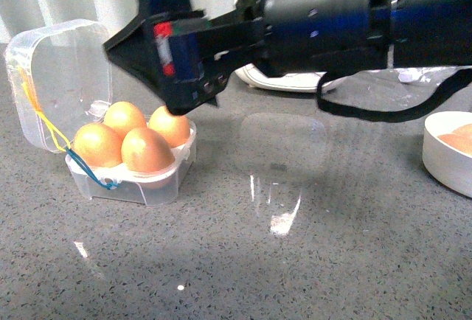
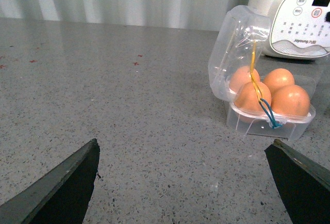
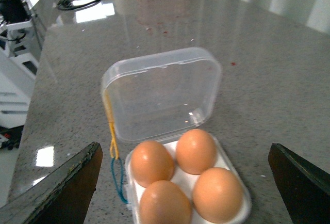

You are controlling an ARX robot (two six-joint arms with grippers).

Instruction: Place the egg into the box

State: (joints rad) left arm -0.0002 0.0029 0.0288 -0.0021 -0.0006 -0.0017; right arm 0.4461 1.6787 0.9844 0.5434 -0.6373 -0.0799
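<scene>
You have bare bench [image 1: 295, 261] through the middle and near edge. The upright lid [image 1: 66, 69] of the box [image 1: 147, 187] walls its left side; a white bowl [image 1: 446, 161] crowds the right edge.

1. Light: bright, even, overhead; white glare streaks on tabletop [image 1: 346, 261], front view.
2. Shadows: faint, soft-edged.
3. Focus: front view slightly soft; right wrist view's far tabletop blurred; box [image 3: 160, 95] lid sheen.

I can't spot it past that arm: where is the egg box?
Front view: the box sits lid-open at the left of the counter, holding four brown eggs, just beneath the right gripper.
</scene>
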